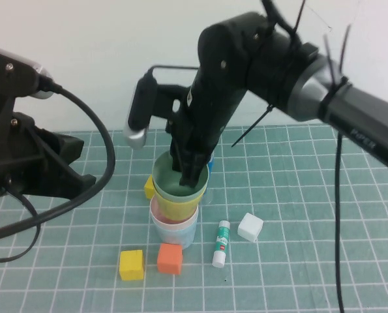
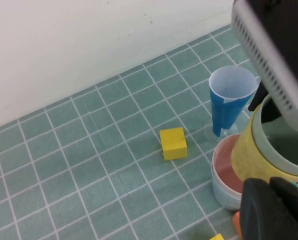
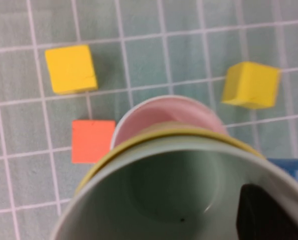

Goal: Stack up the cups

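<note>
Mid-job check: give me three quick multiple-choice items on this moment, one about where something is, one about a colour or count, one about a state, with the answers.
1. Where is the right gripper?
A. Parked at the table's right edge
B. At the green cup on top of the stack, one finger inside it
C. Over the glue stick

2. Bottom to top, the stack reads:
A. Light blue cup, pink cup, yellow cup, green cup
B. Green, yellow, pink, blue
C. Yellow, blue, green, pink

3. The left gripper is:
A. Gripping a cup
B. Carrying a block
C. Away at the left, holding nothing

Answers: 1 B, the high view shows dark fingers at the green rim. 2 A, the rims show in that order. 3 C, it sits well left of the stack.
</note>
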